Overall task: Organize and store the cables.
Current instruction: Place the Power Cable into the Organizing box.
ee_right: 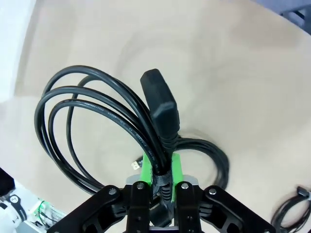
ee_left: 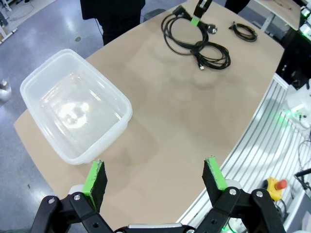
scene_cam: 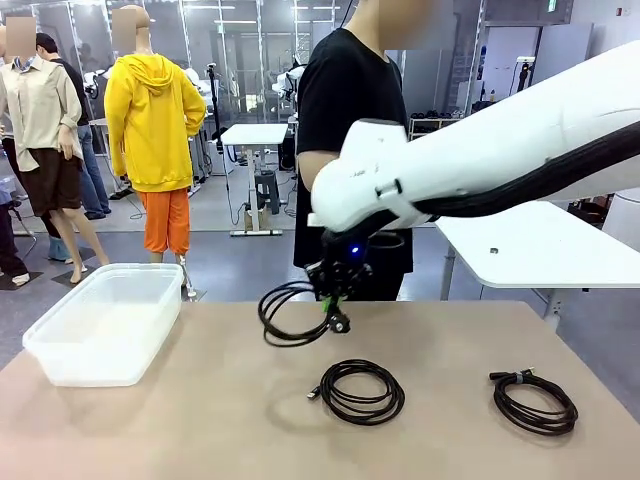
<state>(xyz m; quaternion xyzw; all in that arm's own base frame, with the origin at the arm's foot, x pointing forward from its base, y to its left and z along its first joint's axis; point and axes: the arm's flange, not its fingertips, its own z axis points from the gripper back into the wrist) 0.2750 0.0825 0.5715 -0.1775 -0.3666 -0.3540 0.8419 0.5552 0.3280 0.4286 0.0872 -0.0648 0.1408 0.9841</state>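
Right gripper (ee_right: 161,167): clamped on looped black plug-ended cable (ee_right: 97,111), raised above tan table (scene_cam: 200,430). Middle black cable coil (scene_cam: 362,392), right black cable coil (scene_cam: 535,402): flat on table. Left gripper (ee_left: 155,174): wide, empty, near translucent plastic bin (ee_left: 116,124).

The bench (scene_cam: 200,420) has a matt tan top with a straight far edge. Beyond it the floor (scene_cam: 240,250) is smooth grey with a faint sheen. At three o'clock in the front view a white table (scene_cam: 540,245) stands on pale legs, just past the bench's far corner. Near twelve o'clock, farther back, is a smaller white table (scene_cam: 255,133). Behind it, dark-framed glass partitions (scene_cam: 240,50) cross the back of the room, and ceiling strip lights (scene_cam: 215,8) glow at eleven o'clock. A pale wall panel (scene_cam: 520,55) stands at one o'clock. In the left wrist view a ribbed metal frame (ee_left: 272,131) runs along the bench's edge at three o'clock. The light is even and cool, with soft shadows.
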